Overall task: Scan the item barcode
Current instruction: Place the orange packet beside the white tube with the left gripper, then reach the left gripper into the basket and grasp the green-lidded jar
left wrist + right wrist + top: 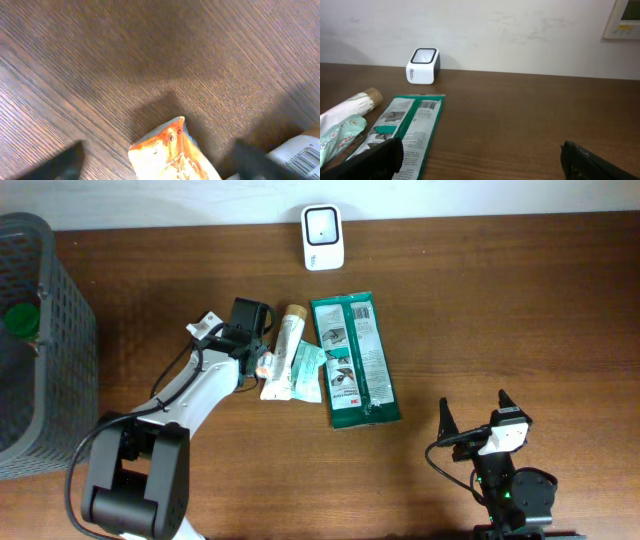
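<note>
A grey basket (pixel 65 310) holds a green item (pixel 20 320). An orange-and-white packet (pixel 175 150) lies between the parted left jaws; right jaws stand apart too.

Bare table (pixel 500 300) gives an open lane from the right gripper (pixel 473 405) up to the scanner (pixel 323 237) at the far edge. Mid-table, 4 items crowd together, touching: green pack (pixel 354 360), tube (pixel 283 345), teal sachet (pixel 308 370), orange packet (pixel 263 366). The left gripper (pixel 255 345) and its arm (pixel 190 395) block that cluster's left side; the basket (pixel 70 330) walls the left edge, with a strip of open wood between basket and arm
</note>
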Controlling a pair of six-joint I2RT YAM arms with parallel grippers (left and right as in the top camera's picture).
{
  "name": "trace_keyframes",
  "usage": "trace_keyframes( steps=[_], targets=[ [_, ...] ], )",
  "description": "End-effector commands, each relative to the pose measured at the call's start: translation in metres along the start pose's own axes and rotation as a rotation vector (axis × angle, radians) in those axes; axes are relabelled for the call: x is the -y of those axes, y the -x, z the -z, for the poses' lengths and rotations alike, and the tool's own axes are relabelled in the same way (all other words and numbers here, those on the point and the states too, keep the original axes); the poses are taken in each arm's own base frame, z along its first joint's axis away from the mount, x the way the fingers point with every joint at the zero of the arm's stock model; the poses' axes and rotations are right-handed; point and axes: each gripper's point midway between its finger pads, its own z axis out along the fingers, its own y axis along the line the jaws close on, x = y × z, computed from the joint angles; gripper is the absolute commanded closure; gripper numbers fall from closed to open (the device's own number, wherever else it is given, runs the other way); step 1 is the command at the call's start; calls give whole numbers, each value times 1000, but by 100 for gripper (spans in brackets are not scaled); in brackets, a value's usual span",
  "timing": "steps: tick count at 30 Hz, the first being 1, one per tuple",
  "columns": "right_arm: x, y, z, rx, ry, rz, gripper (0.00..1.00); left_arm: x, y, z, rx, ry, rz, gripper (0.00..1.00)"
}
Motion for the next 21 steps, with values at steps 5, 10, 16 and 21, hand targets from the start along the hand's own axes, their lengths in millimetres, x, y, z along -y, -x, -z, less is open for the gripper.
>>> trace_keyframes(
  steps=[5, 10, 16, 21],
  targets=[
    [-1, -3, 0, -3, 4, 2, 2, 59, 110, 124, 285, -227, -476, 1],
    [-1, -3, 0, -3, 4, 3, 2, 31, 245, 243, 568, -282, -425, 1],
    [-1, -3, 0, -3, 4, 3, 2, -101, 344, 242, 666, -12, -265, 1],
    [-1, -3, 0, -3, 4, 3, 2, -149, 366, 169, 559, 122, -273, 1]
  ],
)
